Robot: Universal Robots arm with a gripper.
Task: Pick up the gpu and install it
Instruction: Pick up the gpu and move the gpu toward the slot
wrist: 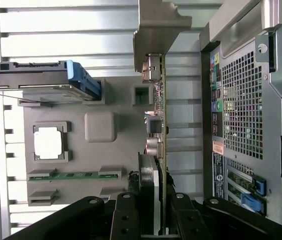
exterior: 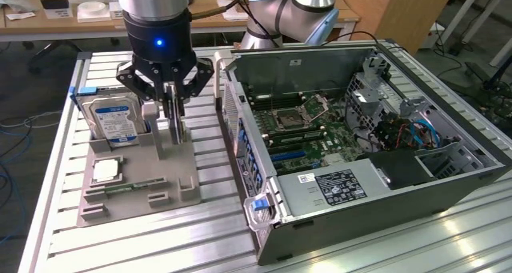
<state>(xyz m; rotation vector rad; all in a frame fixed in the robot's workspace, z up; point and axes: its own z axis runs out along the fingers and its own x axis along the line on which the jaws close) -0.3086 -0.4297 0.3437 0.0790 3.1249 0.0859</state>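
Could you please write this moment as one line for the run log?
gripper: opening around gpu | gpu: upright, edge-on, at tray | case: open, gpu not installed

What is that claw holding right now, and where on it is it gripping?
The gripper is opening around the gpu, a thin green card standing edge-on at the grey tray, reached from above along its top edge.

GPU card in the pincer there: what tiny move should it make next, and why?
Probably a slow lift straight up. The pincer looks to be opening around the gpu, which stands edge-on at the grey tray beside the hard drive. Rising vertically should keep it from snagging.
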